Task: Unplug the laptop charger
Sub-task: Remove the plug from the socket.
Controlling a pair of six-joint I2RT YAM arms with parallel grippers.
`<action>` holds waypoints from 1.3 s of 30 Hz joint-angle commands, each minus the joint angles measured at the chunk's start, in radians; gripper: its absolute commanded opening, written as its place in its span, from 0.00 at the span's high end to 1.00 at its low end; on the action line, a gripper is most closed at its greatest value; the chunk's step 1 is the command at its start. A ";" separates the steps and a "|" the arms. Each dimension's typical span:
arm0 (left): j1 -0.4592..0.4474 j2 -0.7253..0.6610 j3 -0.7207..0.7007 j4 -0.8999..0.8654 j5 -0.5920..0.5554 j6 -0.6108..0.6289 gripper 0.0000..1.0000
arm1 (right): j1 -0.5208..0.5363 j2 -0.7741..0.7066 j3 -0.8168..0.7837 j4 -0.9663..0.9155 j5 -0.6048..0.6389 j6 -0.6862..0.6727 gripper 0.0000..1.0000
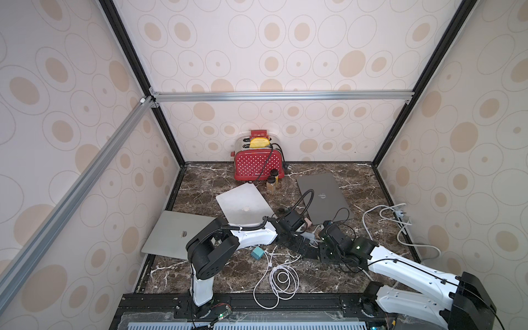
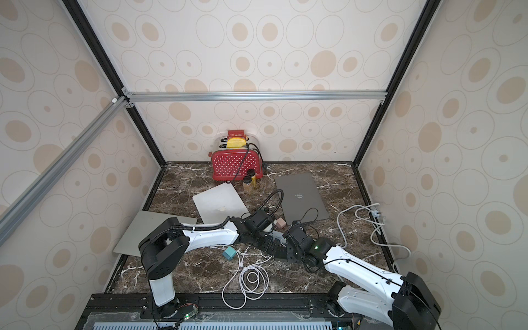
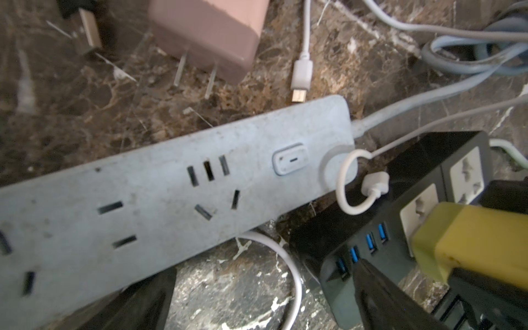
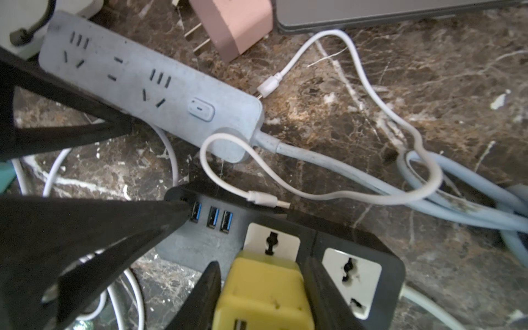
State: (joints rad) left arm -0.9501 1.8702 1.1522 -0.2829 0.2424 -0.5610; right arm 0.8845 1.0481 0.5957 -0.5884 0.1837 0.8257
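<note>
The laptop charger (image 4: 263,291) is a yellow block plugged into a white socket of the black power strip (image 4: 200,245); it also shows in the left wrist view (image 3: 471,243). My right gripper (image 4: 260,274) has its two black fingers pressed against the charger's two sides. My left gripper (image 3: 263,300) stands wide open beside it. One of its fingers (image 4: 120,223) rests at the black strip's blue USB ports, and its other finger lies on the pale blue power strip (image 4: 148,77).
A pink plug adapter (image 4: 234,25) and a loose white USB cable (image 4: 371,97) lie past the pale blue strip. A dark grey laptop (image 1: 323,197), two silver laptops (image 1: 243,203), a red toaster (image 1: 257,165), a teal cube (image 1: 257,253) and coiled white cable (image 1: 283,277) sit around.
</note>
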 commanded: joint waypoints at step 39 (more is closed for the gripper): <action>-0.002 0.034 0.025 -0.073 0.094 -0.046 0.02 | -0.329 -0.086 0.082 0.016 0.022 -0.332 0.87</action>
State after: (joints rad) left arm -0.9501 1.8973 1.1881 -0.2722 0.3050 -0.5873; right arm 0.6407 0.9314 0.6891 -0.6533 0.2943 0.5983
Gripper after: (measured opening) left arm 0.976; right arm 0.449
